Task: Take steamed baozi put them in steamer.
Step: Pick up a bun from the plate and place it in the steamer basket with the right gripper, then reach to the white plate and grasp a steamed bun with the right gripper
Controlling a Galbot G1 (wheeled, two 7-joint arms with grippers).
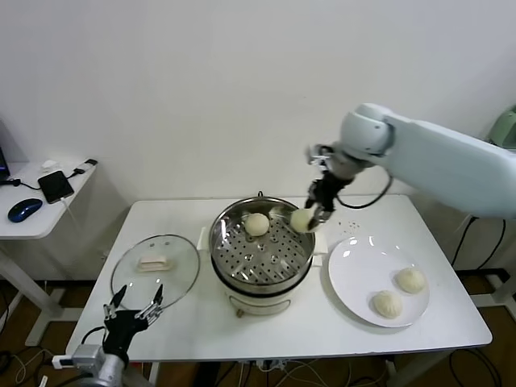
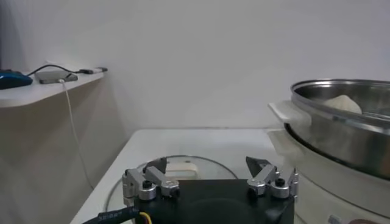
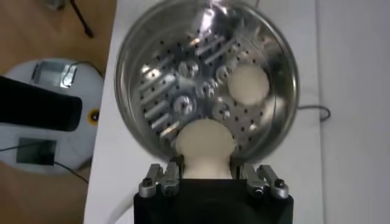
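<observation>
White table (image 1: 242, 330): right hand (image 1: 310, 216) clamps baozi (image 1: 302, 219) above steamer (image 1: 262, 278)

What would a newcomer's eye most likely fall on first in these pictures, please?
Probably the right claw, shut on a baozi above the far right rim of the shiny steamer mid-table, where one bun already sits on the tray. Next, the white plate to its right with two more buns.

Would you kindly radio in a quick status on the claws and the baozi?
Right claw shut on baozi over steamer rim. Left claw open, parked near glass lid. One bun in tray, two on plate. Nothing in the way.
</observation>
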